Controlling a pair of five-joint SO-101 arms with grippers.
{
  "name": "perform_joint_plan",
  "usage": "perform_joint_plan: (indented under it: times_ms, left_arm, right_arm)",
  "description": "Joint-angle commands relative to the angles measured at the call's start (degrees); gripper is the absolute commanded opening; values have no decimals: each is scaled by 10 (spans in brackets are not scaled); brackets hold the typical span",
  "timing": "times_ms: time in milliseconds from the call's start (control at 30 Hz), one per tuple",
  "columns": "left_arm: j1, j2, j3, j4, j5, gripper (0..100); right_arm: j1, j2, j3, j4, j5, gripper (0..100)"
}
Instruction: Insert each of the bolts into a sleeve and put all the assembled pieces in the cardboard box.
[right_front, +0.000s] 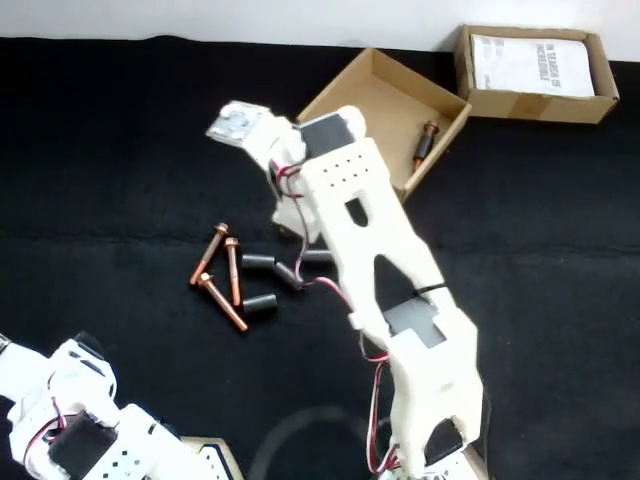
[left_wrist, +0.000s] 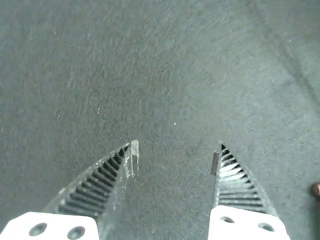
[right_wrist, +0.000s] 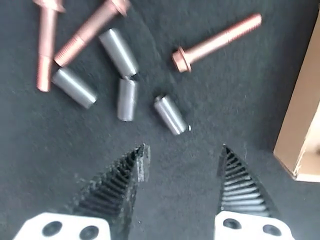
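Right gripper (right_wrist: 182, 150), jaws spread, hangs above the black mat (right_wrist: 235, 105) just short of 4 sleeves (right_wrist: 126, 98) and 4 bolts (right_wrist: 217, 37) (the nearest sleeve (right_wrist: 171, 115) lies just ahead of its fingertips, untouched). The cardboard box (right_front: 395, 105), beside this cluster, holds 1 assembled piece (right_front: 425, 146). Left gripper (left_wrist: 175, 146), likewise spread and empty, hangs over the mat.

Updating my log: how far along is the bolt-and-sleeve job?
Done: one assembled piece lies in the cardboard box. In hand: nothing; the right gripper is open near the loose sleeves. Left: four bolts and four sleeves on the mat.
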Motion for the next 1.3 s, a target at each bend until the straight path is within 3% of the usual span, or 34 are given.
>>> perform_joint_plan:
  times_ms: [0,133,267,433,900,1267]
  left_arm:
    - [-2,-5,12,-10,2,245]
    - [0,-5,40,-29,2,245]
    - [0,-5,88,-50,2,245]
    - [0,-5,107,-81,2,245]
    - [-1,-5,117,-106,2,245]
    - [0,-5,124,-107,2,245]
  right_arm:
    - [15,-4,7,7,9,202]
    - [-11,-5,67,4,27,202]
    - [-48,-5,124,0,170,202]
    - [-54,4,160,-4,258,202]
    - [-29,82,159,-109,318,202]
    - [-29,74,53,-22,318,202]
